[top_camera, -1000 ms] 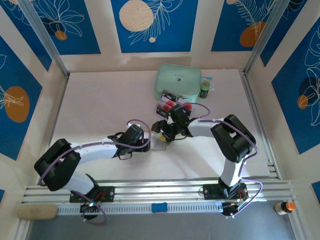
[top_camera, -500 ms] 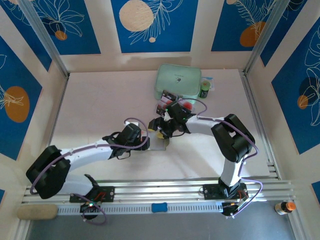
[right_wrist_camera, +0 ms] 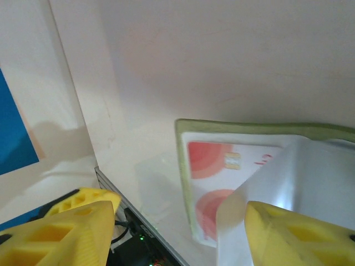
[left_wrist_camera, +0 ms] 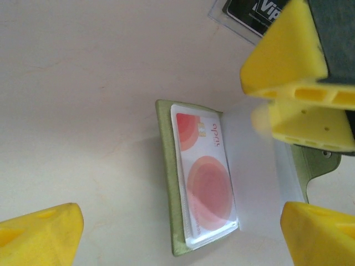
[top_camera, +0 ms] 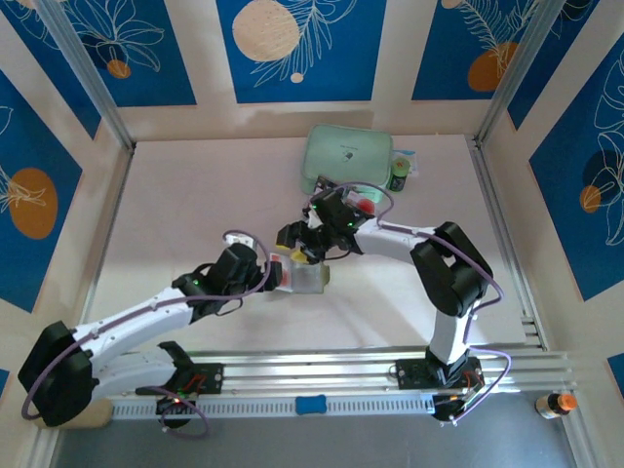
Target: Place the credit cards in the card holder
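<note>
The olive-green card holder [top_camera: 314, 280] lies open on the table between both grippers. In the left wrist view its green rim [left_wrist_camera: 165, 166] frames a clear pocket holding a credit card [left_wrist_camera: 205, 177] with red circles. My left gripper [left_wrist_camera: 177, 238] is open, hovering well above the table, off the holder's left end. A fingertip [left_wrist_camera: 285, 55] of my right gripper [top_camera: 297, 249] rests at a translucent pocket flap [left_wrist_camera: 255, 160]. In the right wrist view the card holder [right_wrist_camera: 244, 128], the credit card [right_wrist_camera: 219, 160] and the raised flap [right_wrist_camera: 294, 183] lie ahead of my open right gripper [right_wrist_camera: 180, 238].
A clear plastic tray [top_camera: 363, 202] with more cards sits behind the right wrist, its corner [left_wrist_camera: 238, 19] showing a black card. A mint-green zip case [top_camera: 348, 156] and a small dark bottle [top_camera: 399, 175] stand at the back. Metal rails [top_camera: 312, 370] line the near edge.
The left arm has stretched out to the left, its gripper backing off the holder and opening wider. The right gripper has shifted left over the holder, which now lies uncovered.
</note>
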Robot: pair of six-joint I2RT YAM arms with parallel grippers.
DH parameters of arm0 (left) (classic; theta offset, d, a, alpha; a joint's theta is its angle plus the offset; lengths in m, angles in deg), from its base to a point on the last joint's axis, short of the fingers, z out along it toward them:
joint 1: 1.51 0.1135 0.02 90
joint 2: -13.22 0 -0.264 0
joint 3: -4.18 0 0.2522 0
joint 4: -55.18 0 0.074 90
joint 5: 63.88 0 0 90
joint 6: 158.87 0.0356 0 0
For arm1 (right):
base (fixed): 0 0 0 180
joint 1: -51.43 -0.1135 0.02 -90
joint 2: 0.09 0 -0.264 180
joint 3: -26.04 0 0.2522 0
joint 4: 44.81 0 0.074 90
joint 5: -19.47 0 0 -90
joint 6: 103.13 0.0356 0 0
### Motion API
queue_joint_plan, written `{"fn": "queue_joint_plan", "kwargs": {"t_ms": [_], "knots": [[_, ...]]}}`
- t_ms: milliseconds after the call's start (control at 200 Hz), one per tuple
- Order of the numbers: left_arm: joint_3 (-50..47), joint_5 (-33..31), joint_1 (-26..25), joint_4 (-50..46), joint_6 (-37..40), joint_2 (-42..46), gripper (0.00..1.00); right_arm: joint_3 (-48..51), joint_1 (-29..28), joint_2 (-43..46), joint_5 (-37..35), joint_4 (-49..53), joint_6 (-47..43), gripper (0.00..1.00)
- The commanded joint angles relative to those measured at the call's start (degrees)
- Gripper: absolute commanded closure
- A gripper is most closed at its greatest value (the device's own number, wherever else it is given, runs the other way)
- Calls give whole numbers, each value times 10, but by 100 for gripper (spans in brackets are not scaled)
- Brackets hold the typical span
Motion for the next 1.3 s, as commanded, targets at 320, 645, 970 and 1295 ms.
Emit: {"fn": "queue_joint_plan", "kwargs": {"t_ms": [320, 645, 970, 1295], "knots": [[-36, -28, 10, -44, -12, 47, 7, -121, -22, -133, 29, 24, 10, 36], [-44, -23, 15, -21, -8, 16, 7, -108, -18, -127, 37, 16, 9, 36], [-11, -13, 19, 28, 17, -89, 7, -100, -16, -118, 42, 5, 18, 36], [-4, -27, 28, 49, 23, -151, 6, -98, -9, -99, 49, 9, 16, 36]]}}
